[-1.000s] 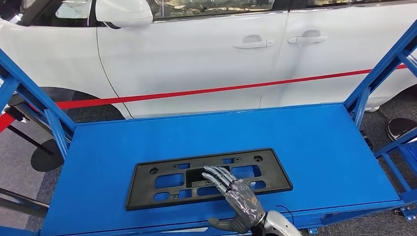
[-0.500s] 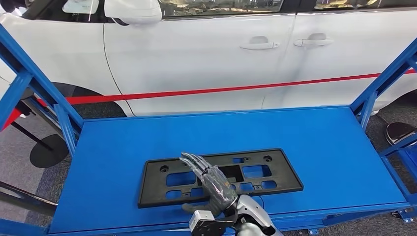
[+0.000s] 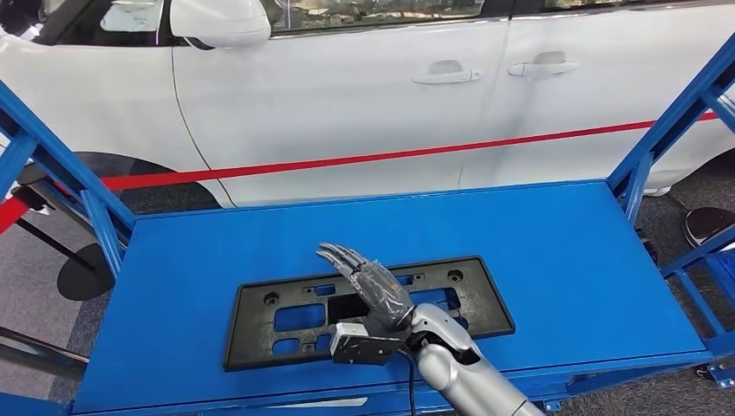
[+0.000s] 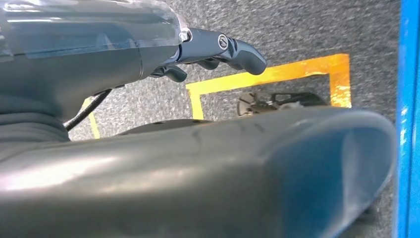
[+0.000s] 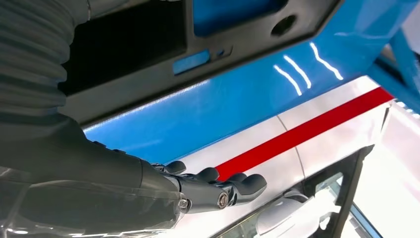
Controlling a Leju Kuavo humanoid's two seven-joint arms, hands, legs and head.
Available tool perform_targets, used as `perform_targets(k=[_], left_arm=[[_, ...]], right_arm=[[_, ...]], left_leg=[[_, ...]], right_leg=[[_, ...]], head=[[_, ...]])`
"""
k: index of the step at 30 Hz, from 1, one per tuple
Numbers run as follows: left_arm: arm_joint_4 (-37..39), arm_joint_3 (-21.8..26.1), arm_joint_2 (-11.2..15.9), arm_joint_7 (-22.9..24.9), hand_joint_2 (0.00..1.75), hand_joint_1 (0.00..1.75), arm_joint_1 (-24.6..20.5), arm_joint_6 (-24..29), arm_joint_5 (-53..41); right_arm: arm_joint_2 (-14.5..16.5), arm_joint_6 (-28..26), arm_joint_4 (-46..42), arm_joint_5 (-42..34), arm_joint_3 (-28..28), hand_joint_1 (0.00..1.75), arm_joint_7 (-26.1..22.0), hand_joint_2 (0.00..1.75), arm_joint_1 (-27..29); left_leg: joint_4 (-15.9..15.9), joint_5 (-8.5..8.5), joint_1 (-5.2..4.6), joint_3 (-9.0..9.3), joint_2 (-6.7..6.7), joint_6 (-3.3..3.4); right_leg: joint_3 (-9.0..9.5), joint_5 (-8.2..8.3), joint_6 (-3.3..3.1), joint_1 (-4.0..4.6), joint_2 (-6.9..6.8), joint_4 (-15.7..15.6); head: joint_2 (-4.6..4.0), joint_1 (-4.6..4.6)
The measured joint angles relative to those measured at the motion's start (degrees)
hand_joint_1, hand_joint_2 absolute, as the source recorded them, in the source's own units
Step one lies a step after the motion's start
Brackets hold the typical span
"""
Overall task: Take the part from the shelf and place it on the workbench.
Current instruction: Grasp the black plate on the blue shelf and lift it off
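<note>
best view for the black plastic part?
Head view: the whole black part lies flat on the blue shelf, under the right hand. Right wrist view catches one edge with cutouts; left wrist view faces the floor.

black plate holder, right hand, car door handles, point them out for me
black plate holder (image 3: 260,334), head view, on its left frame bar.
right hand (image 3: 371,286), head view, on the back of the hand.
car door handles (image 3: 445,76), head view, on the left handle.
</note>
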Motion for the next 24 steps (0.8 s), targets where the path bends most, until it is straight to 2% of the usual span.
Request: perform_targets(k=[2,3,7,9,11,12,13,14,16,17,19,22,24], left_arm=[[0.0,0.0,0.2,0.0,0.0,0.0,-0.1,-0.1,0.0],[0.0,0.0,0.2,0.0,0.0,0.0,-0.1,-0.1,0.0],[0.0,0.0,0.3,0.0,0.0,0.0,0.0,-0.1,-0.1],[0.0,0.0,0.4,0.0,0.0,0.0,-0.1,-0.1,-0.1],[0.0,0.1,0.4,0.0,0.0,0.0,-0.1,-0.2,-0.1],[0.0,0.1,0.5,0.0,0.0,0.0,0.0,-0.2,-0.1],[0.0,0.1,0.5,-0.1,0.0,0.0,0.0,-0.4,-0.1],[0.0,0.1,0.6,-0.2,0.0,0.0,0.0,-0.5,-0.1],[0.0,0.1,0.6,-0.3,0.0,0.0,0.0,-0.7,-0.1],[0.0,0.2,0.6,-0.4,0.0,0.0,0.0,-0.7,-0.1],[0.0,0.2,0.6,-0.4,0.0,0.0,0.0,-0.8,-0.1],[0.0,0.3,0.7,-0.4,0.0,0.0,0.1,-0.8,-0.1],[0.0,0.3,0.7,-0.5,0.0,0.0,0.0,-0.9,-0.1]], right_arm=[[0.1,-0.2,2.0,0.4,0.1,0.0,-0.3,1.75,-1.8],[0.2,-0.6,2.8,1.1,0.3,0.0,-0.3,1.75,-2.5],[0.2,-2.3,5.0,4.9,1.6,0.0,1.1,1.75,-4.8],[0.1,-2.6,5.8,6.4,2.2,0.0,1.8,1.75,-5.9],[0.0,-2.5,6.6,7.8,2.8,0.0,2.5,1.75,-6.9],[-0.1,-2.2,7.1,8.4,3.3,0.0,2.8,1.75,-7.4],[-0.3,-1.9,7.5,9.0,3.7,0.0,3.1,1.75,-8.1],[-0.5,-1.5,7.9,9.4,4.1,0.0,3.4,1.75,-8.8],[-0.8,-0.9,8.6,9.9,4.5,0.0,3.6,1.75,-10.5],[-1.0,-0.7,8.9,9.9,4.6,0.0,3.5,1.75,-11.3],[-1.3,-0.4,9.5,9.6,5.0,0.0,3.1,1.75,-12.7],[-1.6,-0.4,10.5,7.8,5.5,0.0,1.5,1.75,-14.2],[-1.6,-0.4,11.1,6.6,6.0,0.0,0.7,1.75,-15.3]], left_leg=[[-6.9,2.58,0.0,3.18,0.0,0.31],[-8.6,2.89,-0.04,3.86,-0.03,0.57],[-9.3,3.15,-0.15,3.88,-0.11,1.96],[-9.6,3.44,0.02,3.89,-0.05,2.51],[-9.6,3.51,-0.04,3.77,-0.03,2.7],[-9.6,3.52,-0.08,3.73,-0.01,2.73],[-9.6,3.51,-0.1,3.74,-0.01,2.73],[-9.6,3.51,-0.11,3.78,-0.03,2.73],[-9.6,3.49,-0.13,3.93,-0.12,2.67],[-9.5,3.46,-0.23,3.89,-0.2,2.53],[-9.5,3.52,-0.33,3.65,-0.28,1.99],[-9.4,3.32,-0.37,3.47,-0.2,0.99],[-6.2,1.15,-0.36,2.13,-0.13,0.57]], right_leg=[[-0.21,-0.33,0.49,0.19,0.09,0.6],[-0.37,-0.41,0.75,0.28,0.1,0.8],[-0.77,-0.82,1.84,0.17,0.1,1.4],[-2.49,-3.25,2.41,-0.01,0.07,5.2],[-5.76,-6.37,2.8,-0.14,0.05,12.0],[-7.08,-7.04,2.88,-0.18,0.05,14.5],[-7.61,-6.71,2.88,-0.2,0.05,15.4],[-7.17,-5.39,2.79,-0.2,0.05,14.3],[-4.14,-1.62,2.3,-0.12,0.05,7.8],[-2.57,-0.37,2.0,0.02,0.06,4.3],[-1.26,0.29,1.53,0.34,0.12,1.0],[-1.29,0.63,0.85,0.23,0.28,0.3],[-1.13,0.94,0.28,-0.08,0.22,-0.2]], head=[[0.0,0.02],[0.0,0.05],[0.01,0.07],[0.01,0.11],[0.01,0.15],[0.01,0.14],[0.0,0.14],[0.0,0.14],[0.0,0.15],[0.0,0.14],[0.0,0.12],[0.0,0.09],[0.0,0.02]])
